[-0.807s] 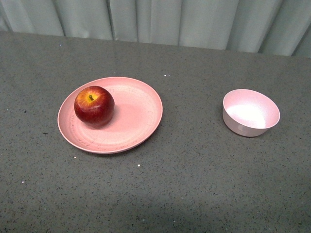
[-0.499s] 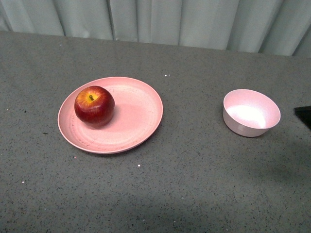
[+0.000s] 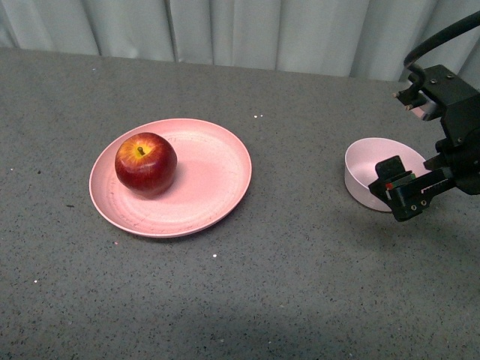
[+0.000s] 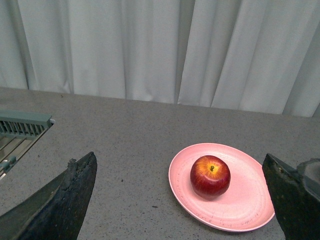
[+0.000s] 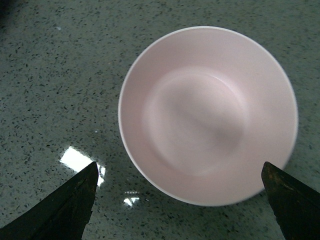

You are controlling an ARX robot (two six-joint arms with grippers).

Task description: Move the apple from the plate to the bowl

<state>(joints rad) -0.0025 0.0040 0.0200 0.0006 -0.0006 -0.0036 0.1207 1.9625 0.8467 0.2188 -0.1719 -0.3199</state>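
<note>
- Jaws of the left gripper (image 4: 177,165) stand wide apart and hold nothing. In its wrist view they frame the plate from some way off.
- On the left of the table (image 3: 300,285) the apple (image 3: 145,163) sits upright on the left half of the plate (image 3: 214,180), stem up, with no gripper near it.
- Well apart to the right stands the bowl (image 3: 371,169), empty.
- The right gripper (image 5: 179,170) hangs directly above the bowl, also with its jaws apart and empty, one finger on each side of the rim in its wrist view.
- Possible trouble, as I judge it:
  - The right gripper is close to the bowl, so a low sideways move could push or tip it.
  - If the left arm brings the apple, the right arm blocks the space over the bowl and the two could collide.
  - The apple is round and glossy, so a grip off its middle may let it slip or roll across the plate.
  - The bowl is only a little wider than the apple, so an off-centre release could hit the rim and send the apple onto the table.
</note>
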